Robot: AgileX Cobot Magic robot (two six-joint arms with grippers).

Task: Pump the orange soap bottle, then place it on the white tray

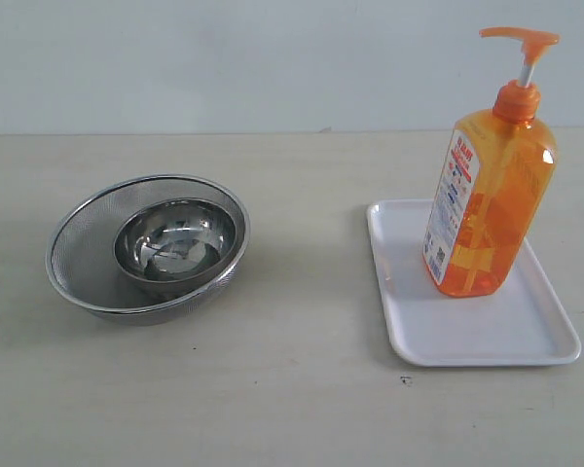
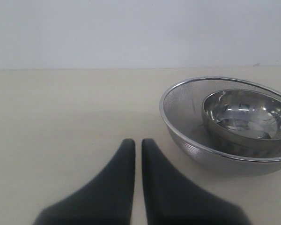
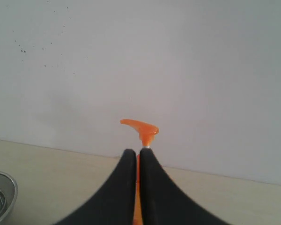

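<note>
The orange soap bottle (image 1: pixel 487 209) is seen standing upright on the white tray (image 1: pixel 467 336), towards its far end, on the worktop (image 1: pixel 302 399). It is judged fairly heavy with liquid, tall and easily tipped, its glossy plastic slippery and slightly yielding; a hold across the flat sides at mid-height is advised. Translucent orange walls, a white-and-red label (image 1: pixel 453 199), a white stem (image 1: pixel 529 73) and an orange pump head (image 1: pixel 519 39) are shown. The left tool (image 2: pixel 138 143) and the right tool (image 3: pixel 137 152) are both closed on nothing.

Plain pale grey-white wall (image 1: pixel 224 58), matte beige tabletop (image 1: pixel 292 409) meeting it, soft even light
</note>
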